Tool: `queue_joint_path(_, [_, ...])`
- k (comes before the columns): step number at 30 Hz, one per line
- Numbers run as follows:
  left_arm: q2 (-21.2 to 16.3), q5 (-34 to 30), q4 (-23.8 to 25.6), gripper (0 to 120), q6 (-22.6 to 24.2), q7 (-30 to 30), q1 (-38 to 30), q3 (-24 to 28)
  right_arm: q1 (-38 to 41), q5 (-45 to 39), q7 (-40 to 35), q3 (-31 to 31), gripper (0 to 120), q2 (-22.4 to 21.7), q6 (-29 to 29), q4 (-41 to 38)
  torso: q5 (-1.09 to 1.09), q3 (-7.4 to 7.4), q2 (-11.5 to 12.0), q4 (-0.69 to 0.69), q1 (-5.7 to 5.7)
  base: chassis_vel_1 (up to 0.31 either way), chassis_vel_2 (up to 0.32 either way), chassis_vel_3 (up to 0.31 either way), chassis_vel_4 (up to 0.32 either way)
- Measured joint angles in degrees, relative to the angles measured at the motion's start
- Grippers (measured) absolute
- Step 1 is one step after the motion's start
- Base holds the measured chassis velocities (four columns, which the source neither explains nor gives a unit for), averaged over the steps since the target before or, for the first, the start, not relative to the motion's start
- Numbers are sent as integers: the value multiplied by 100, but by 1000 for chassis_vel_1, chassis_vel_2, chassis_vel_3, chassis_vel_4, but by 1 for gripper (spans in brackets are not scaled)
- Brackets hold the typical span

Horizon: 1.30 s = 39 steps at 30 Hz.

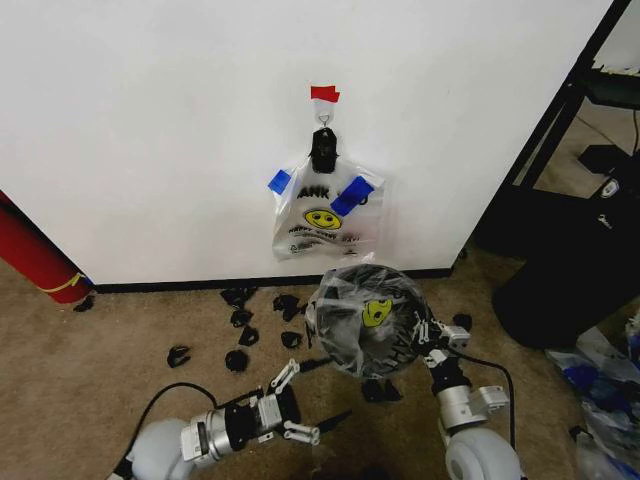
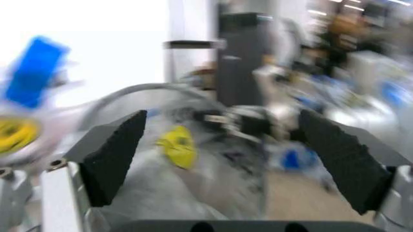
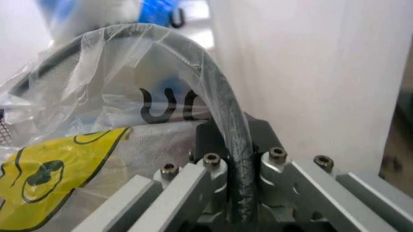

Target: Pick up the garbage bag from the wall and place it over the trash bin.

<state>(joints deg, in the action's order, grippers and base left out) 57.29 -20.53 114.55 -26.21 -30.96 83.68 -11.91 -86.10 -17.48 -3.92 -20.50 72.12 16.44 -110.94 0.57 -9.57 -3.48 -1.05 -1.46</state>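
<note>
A garbage bag [image 1: 362, 318] is stretched over the mouth of the trash bin [image 1: 330, 335], which stands tipped up off the carpet [image 1: 120, 330] just below the white wall [image 1: 150, 120]. The placing step looks close to finished; what seems to remain is seating the plastic evenly around the rim and letting go without pulling it off.

The right gripper [image 1: 432, 338] sits at the bin's right edge, its fingers [image 3: 213, 181] pressed together on the dark rim with a fold of clear plastic [image 3: 116, 63] trapped between them, the yellow smiley [image 3: 45, 179] lying just beside the pinch. The left gripper [image 1: 300, 405] hovers low on the near left side of the bin, its padded fingers [image 2: 116, 150] spread wide and holding nothing, the bagged bin in front of them.

A second smiley bag [image 1: 325, 215] with blue tape patches hangs from a black clip [image 1: 322, 148] on the wall hook, under a strip of red tape [image 1: 324, 94]. Spare black clips [image 1: 240, 320] litter the carpet along the baseboard.
</note>
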Motion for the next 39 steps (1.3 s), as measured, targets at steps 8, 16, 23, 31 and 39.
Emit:
queue_joint_path(8, [328, -361, 565, 70, 1053, 2020, 218, 967, 39, 1096, 168, 28, 0, 40, 618, 118, 0, 0, 0, 1, 0, 0, 0, 0, 0])
queue_joint_path(16, [486, -340, 840, 40, 1905, 3081, 163, 1292, 110, 1361, 396, 31, 0, 19, 973, 266, 0, 0, -1, 1, 0, 0, 0, 0, 0])
queue_joint_path(23, [601, -336, 998, 17, 2663, 3755, 56, 1398, 173, 1368, 673, 59, 0, -15, 1249, 343, 0, 0, -1, 1, 0, 0, 0, 0, 0])
queue_joint_path(31, [770, -71, 858, 0, 3054, 4426, -44, 1419, 228, 1446, 774, 129, 0, -27, 1436, 391, 0, 0, -1, 1, 0, 0, 0, 0, 0])
queue_joint_path(39, [827, 110, 814, 0, 3287, 4701, -120, 1443, 199, 1438, 931, 195, 0, -44, 1556, 378, 1, 0, -1, 1, 0, 0, 0, 0, 0])
